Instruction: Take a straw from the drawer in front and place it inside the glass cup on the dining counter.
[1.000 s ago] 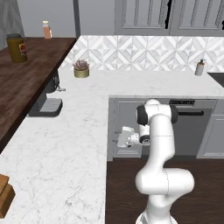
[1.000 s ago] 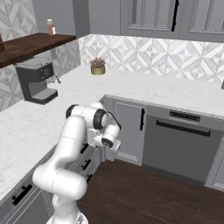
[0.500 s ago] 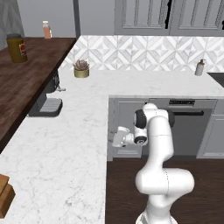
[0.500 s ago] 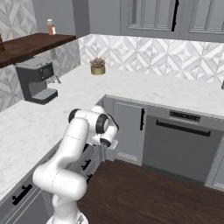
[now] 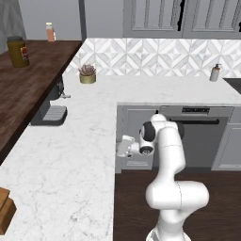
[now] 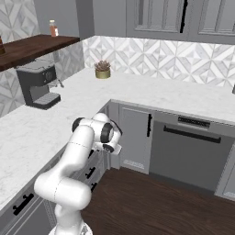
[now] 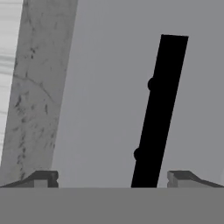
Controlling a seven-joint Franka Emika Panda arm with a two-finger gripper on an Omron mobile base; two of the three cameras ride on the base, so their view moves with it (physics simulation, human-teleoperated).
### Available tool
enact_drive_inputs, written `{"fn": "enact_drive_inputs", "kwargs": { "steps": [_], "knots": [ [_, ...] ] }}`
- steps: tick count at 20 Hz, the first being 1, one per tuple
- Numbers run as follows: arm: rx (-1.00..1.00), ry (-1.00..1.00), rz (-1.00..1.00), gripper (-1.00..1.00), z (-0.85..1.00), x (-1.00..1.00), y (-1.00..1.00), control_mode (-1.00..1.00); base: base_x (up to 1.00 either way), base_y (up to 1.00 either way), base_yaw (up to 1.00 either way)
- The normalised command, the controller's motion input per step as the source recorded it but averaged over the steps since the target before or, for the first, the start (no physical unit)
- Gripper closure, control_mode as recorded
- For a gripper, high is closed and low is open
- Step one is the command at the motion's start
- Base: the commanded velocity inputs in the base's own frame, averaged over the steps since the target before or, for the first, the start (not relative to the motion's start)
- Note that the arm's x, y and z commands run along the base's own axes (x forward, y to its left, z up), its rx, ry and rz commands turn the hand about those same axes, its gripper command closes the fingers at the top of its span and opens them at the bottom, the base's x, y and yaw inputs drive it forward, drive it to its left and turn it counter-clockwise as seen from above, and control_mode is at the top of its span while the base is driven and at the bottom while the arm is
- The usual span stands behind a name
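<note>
In the hand view the light grey drawer front [image 7: 100,100] sits close ahead, and its black bar handle [image 7: 159,109] slants between my two fingertips [image 7: 43,178]. My gripper [image 7: 111,179] is open, the handle nearer the right tip and touching neither. From the left base view the gripper [image 5: 121,147] presses in under the white counter's edge at the cabinet face. From the right base view the gripper [image 6: 110,149] is at the top drawer, above a lower drawer handle [image 6: 90,172]. The straw is hidden. The glass cup and the dining counter are out of view.
A dark-fronted dishwasher [image 5: 202,141] stands right of the arm. On the marble counter [image 5: 84,141] are a coffee machine [image 5: 49,110], a small potted plant [image 5: 87,74] and a soap bottle [image 5: 215,73]. A dark wooden shelf [image 5: 28,80] overhangs the left side.
The hand has swung left and in toward the cabinet face below the counter edge, closing on the drawer handle. The base has stayed put.
</note>
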Motion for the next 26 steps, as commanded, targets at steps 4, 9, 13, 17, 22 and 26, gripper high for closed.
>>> {"fn": "enact_drive_inputs", "kwargs": {
  "steps": [4, 9, 13, 17, 22, 26],
  "knots": [
    [0.00, 0.00, 0.00, -1.00, -0.38, 0.30, 0.03, -1.00, 0.00, 0.00, 0.00],
    [-0.01, 0.00, 0.00, -1.00, -0.43, 0.24, 0.00, -1.00, 0.00, 0.00, 0.00],
    [0.00, 0.00, 0.00, -1.00, -0.16, 0.15, 0.00, -1.00, 0.00, 0.00, 0.00],
    [0.00, -0.08, 0.00, -1.00, 0.09, 0.01, 0.10, -1.00, 0.00, 0.00, 0.00],
    [0.00, -0.08, 0.00, -1.00, 0.26, 0.00, 0.14, -1.00, 0.00, 0.00, 0.00],
    [0.00, -0.07, 0.00, -1.00, 0.34, 0.00, 0.13, -1.00, 0.00, 0.00, 0.00]
  ]
}}
